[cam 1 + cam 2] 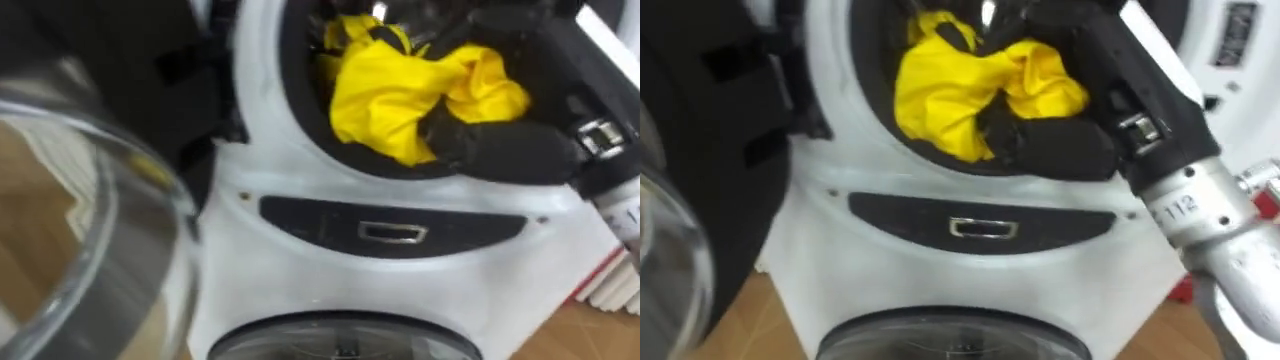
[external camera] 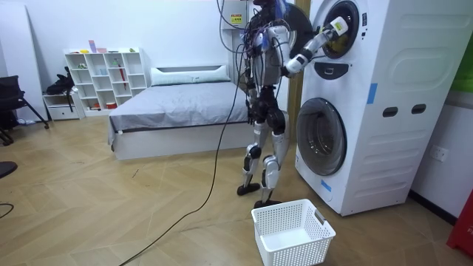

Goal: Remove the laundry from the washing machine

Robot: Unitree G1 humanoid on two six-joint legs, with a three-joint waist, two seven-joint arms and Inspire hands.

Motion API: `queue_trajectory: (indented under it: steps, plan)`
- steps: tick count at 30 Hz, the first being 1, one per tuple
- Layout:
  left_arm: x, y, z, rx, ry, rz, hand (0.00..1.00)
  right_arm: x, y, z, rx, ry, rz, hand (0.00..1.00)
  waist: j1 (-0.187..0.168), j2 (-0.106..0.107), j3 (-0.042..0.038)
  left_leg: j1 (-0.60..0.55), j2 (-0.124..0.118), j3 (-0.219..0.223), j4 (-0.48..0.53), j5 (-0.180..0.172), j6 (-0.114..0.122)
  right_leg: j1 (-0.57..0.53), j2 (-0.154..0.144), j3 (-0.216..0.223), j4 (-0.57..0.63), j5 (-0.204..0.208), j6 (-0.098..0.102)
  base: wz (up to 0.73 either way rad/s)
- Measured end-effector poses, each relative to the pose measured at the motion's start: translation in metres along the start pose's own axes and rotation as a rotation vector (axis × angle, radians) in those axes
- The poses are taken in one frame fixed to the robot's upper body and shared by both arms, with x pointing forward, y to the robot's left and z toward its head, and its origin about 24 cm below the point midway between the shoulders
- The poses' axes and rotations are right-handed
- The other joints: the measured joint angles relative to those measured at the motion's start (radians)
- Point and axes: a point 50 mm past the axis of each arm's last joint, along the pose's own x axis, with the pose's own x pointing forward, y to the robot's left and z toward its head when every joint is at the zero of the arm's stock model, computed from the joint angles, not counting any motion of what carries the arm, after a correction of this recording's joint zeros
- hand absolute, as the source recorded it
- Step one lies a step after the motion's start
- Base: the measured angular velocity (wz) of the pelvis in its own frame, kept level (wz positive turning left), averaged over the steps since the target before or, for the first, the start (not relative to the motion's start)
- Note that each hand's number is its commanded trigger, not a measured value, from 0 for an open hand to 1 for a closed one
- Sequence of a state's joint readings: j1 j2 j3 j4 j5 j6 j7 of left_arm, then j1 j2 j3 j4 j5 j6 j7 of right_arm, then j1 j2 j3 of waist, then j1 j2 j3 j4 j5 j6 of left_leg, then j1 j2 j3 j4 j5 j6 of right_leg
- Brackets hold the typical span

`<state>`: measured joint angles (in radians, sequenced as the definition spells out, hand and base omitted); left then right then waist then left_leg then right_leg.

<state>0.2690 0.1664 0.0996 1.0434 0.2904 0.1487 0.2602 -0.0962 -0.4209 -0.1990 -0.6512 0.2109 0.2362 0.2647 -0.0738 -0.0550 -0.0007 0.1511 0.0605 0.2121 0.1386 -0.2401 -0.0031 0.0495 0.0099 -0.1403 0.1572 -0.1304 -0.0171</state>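
Observation:
A crumpled yellow cloth (image 1: 400,95) lies in the open upper drum (image 1: 300,110) of the white stacked washing machine (image 2: 362,103). My right hand (image 1: 490,145) reaches in from the right over the drum's lower rim. Its dark fingers curl into the cloth's lower right folds and the thumb pinches the fabric. The same hand (image 1: 1060,145) and yellow cloth (image 1: 960,85) show in the right eye view. In the room view I stand upright close in front of the machine, right arm (image 2: 307,50) raised to the upper opening.
The upper round glass door (image 1: 90,230) hangs open at my left. A dark panel with a handle (image 1: 392,232) sits under the drum, above the lower door (image 1: 345,340). A white laundry basket (image 2: 292,233) stands on the floor beside my feet; a bed (image 2: 177,111) lies beyond.

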Motion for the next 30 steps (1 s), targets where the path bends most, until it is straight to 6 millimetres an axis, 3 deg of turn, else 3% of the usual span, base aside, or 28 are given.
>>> queue_trajectory:
  steps: [7,18,22,26,30]
  plan:
    - [-0.001,0.005,-0.015,-0.041,0.012,0.025,0.00,-0.022,-0.021,-0.005,0.060,0.025,-0.090,1.00,-0.016,-0.031,-0.0169,0.000,0.018,0.019,0.016,-0.004,-0.015,0.000,0.027,0.025,-0.003,0.004,-0.017,-0.09]
    - [0.000,0.011,-0.012,-0.081,-0.013,0.037,0.00,-0.034,-0.031,-0.002,0.129,-0.014,-0.124,1.00,-0.032,-0.038,-0.0159,0.001,0.021,0.027,0.010,-0.007,-0.016,-0.012,0.030,0.026,0.001,0.004,-0.017,-0.02]
    - [0.001,0.011,-0.011,-0.077,-0.013,0.035,0.00,-0.042,-0.033,-0.005,0.164,-0.003,-0.107,1.00,-0.047,-0.039,-0.0117,-0.002,0.026,0.042,0.012,-0.009,-0.018,-0.028,0.029,0.034,0.015,0.005,-0.019,-0.11]
    - [0.001,0.010,-0.017,-0.048,0.008,0.019,0.00,-0.052,-0.028,-0.011,0.180,0.049,-0.055,1.00,-0.071,-0.032,-0.0098,0.001,0.033,0.095,0.013,-0.017,-0.025,-0.040,0.045,0.089,0.019,0.009,-0.025,-0.35]
    - [0.004,0.016,-0.007,-0.044,-0.018,0.006,0.00,-0.058,-0.025,-0.016,0.197,0.079,-0.027,1.00,-0.088,-0.027,-0.0052,0.009,0.044,0.174,0.013,-0.021,-0.030,-0.078,0.063,0.154,0.048,0.012,-0.030,-0.59]
